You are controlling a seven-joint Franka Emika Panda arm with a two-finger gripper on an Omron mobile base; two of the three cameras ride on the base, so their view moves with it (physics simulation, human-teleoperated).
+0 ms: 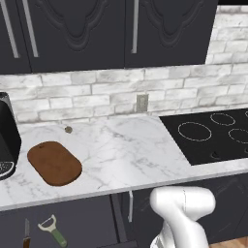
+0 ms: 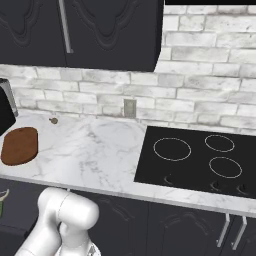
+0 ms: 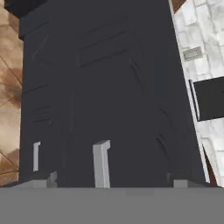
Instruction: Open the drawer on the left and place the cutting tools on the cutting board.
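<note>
Judging from how things lie, the first step looks done and the second one is not begun. Below the front edge of the cutting board [image 1: 54,162], under the counter [image 1: 126,155], the drawer [image 1: 72,225] seems to stand pulled out, because the two cutting tools lie visible inside it from above. The peeler [image 1: 52,228], with cream head and green handle, lies just beside the slim dark knife [image 1: 26,233], which is on the side further from the cooktop [image 1: 213,135]. In the right base view only a small green bit of the peeler [image 2: 2,206] shows at the picture's edge.

The cutting board lies flat on the counter with nothing on it, next to the black appliance [image 1: 6,140] and well apart from the cooktop. It shows also in the right base view [image 2: 20,145].

The arm [image 1: 181,213] is low, in front of the cabinets and on the cooktop side of the board. The hand view looks along dark cabinet fronts with a silver handle [image 3: 101,162]. The fingers are hardly visible there, so I cannot tell if the gripper is wide or narrow; nothing seems to be held.

What is left: to go to the drawer, take the peeler, put it on the board, then do the same with the knife. Both tools are thin and lie flat, so each pick may be delicate.
</note>
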